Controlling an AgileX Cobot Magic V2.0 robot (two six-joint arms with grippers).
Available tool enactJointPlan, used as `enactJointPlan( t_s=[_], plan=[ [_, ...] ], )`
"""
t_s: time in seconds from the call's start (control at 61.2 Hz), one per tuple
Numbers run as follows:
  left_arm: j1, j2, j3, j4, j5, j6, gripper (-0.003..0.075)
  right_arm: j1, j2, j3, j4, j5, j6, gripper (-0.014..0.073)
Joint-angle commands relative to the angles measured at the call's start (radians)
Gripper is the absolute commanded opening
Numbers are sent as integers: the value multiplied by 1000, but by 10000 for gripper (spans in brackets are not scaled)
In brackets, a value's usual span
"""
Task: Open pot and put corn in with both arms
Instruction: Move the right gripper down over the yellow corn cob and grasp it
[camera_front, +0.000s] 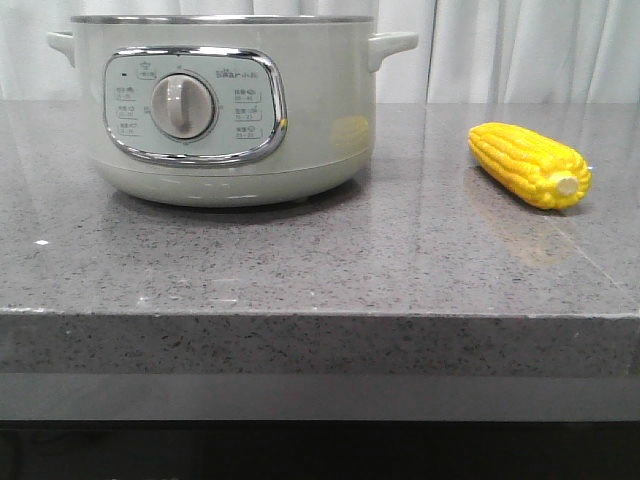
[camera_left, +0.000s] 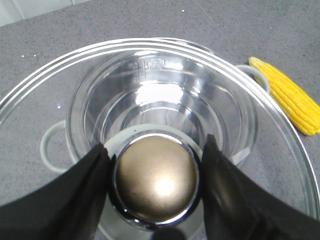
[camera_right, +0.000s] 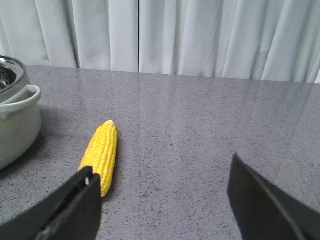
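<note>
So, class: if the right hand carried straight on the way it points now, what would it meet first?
Probably just the bare grey table. The right hand is open, and the corn lies off to one side of its line, though depth is hard to judge.

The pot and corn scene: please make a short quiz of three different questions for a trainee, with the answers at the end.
1. True or false: the corn lies on the counter to the right of the pot in the front view, not touching it.
2. Which part of the glass lid sits between the fingers of the left pincer?
A. the rim
B. the round metal knob
C. a side handle
3. Fill in: the right pincer is ____ and holds nothing.

Key
1. True.
2. B: the knob lies between the two dark fingers.
3. Open; the corn lies beyond it on the counter.
</note>
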Motion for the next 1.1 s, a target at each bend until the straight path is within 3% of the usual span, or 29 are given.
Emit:
enactJointPlan(
  t_s=[0.0, 0.343, 0.54, 0.801, 1.079],
  plan=[
    [-4, -118, 49, -3, -150, -2, 221, 7, 19, -27, -8, -79, -2, 511],
    [-4, -448, 457, 125, -266, -137, 221, 7, 22, -27, -8, -78, -2, 511],
    [-4, -592, 650, 127, -297, -186, 221, 7, 28, -27, -8, -74, -2, 511],
    [-4, -683, 764, 120, -353, -188, 221, 7, 170, -37, -7, -86, -2, 511],
    [-4, -709, 764, 120, -370, -188, 221, 7, 536, -212, 74, -8, -2, 511]
  ],
)
